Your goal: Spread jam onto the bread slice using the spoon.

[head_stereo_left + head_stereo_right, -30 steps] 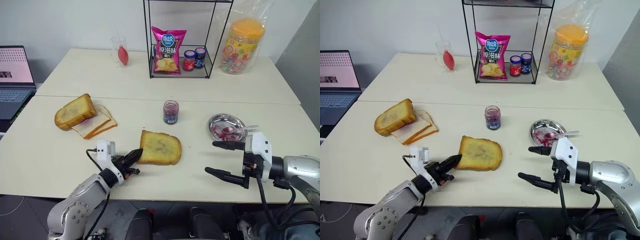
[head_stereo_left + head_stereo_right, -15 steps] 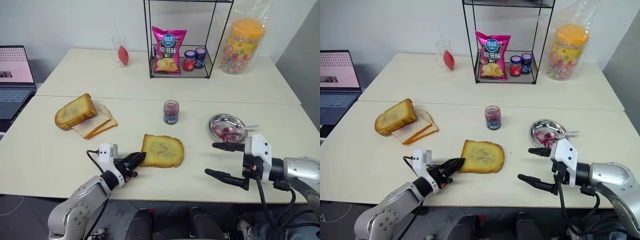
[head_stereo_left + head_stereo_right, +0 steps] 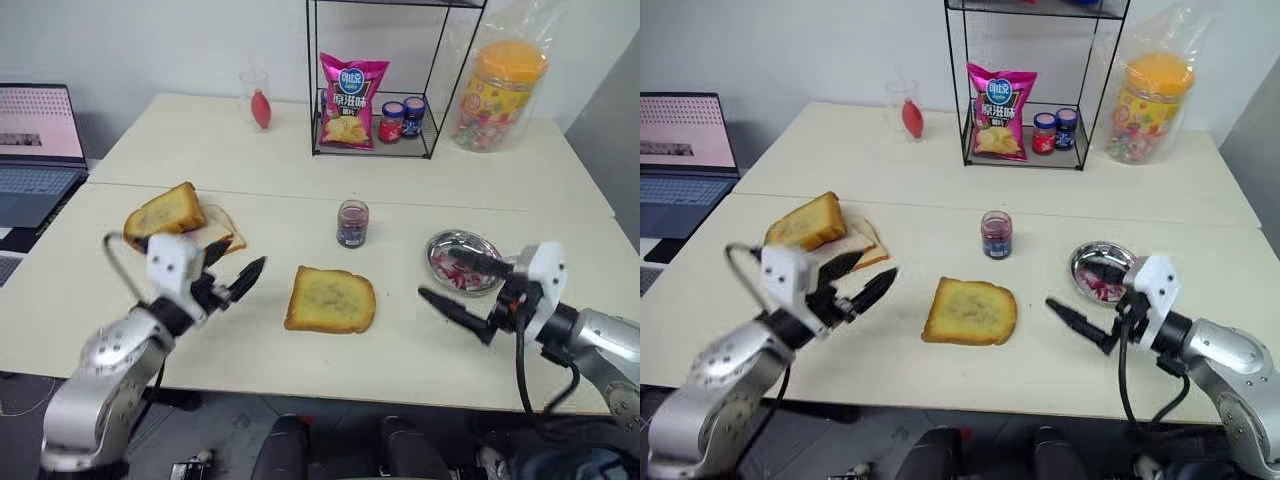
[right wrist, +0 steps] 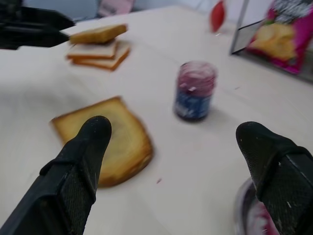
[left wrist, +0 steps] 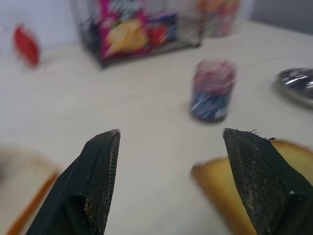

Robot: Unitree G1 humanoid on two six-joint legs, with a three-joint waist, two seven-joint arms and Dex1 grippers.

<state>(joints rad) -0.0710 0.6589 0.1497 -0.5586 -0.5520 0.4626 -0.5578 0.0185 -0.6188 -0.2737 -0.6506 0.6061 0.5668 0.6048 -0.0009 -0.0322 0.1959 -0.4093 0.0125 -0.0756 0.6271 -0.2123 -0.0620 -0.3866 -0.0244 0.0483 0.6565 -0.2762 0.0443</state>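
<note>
Both arms raised off the table [image 3: 250,350], neither pincer gripping anything: left pincer [image 3: 862,281] parted, hovering beside the stacked slices [image 3: 190,225], well apart from the toast; right pincer [image 3: 462,284] spread wide, level, just in front of the round steel dish [image 3: 460,262]

Bread slice [image 3: 331,299] lying flat and alone near the front middle of the table, thick, roughly square, golden crust, yellowish-brown porous face, apparently bare of jam as yet; set there probably for easy reach from either side

Jam [image 3: 351,222] in a small clear glass jar standing upright just behind the slice, dark purple-red through the glass, no lid visible

Dish shiny and shallow, smeared with red; spoon [image 3: 505,261] probably the thin silver handle at its rim, too hidden by the right pincer for certainty

Judged: spreading not begun, spoon likely next for the right pincer
</note>
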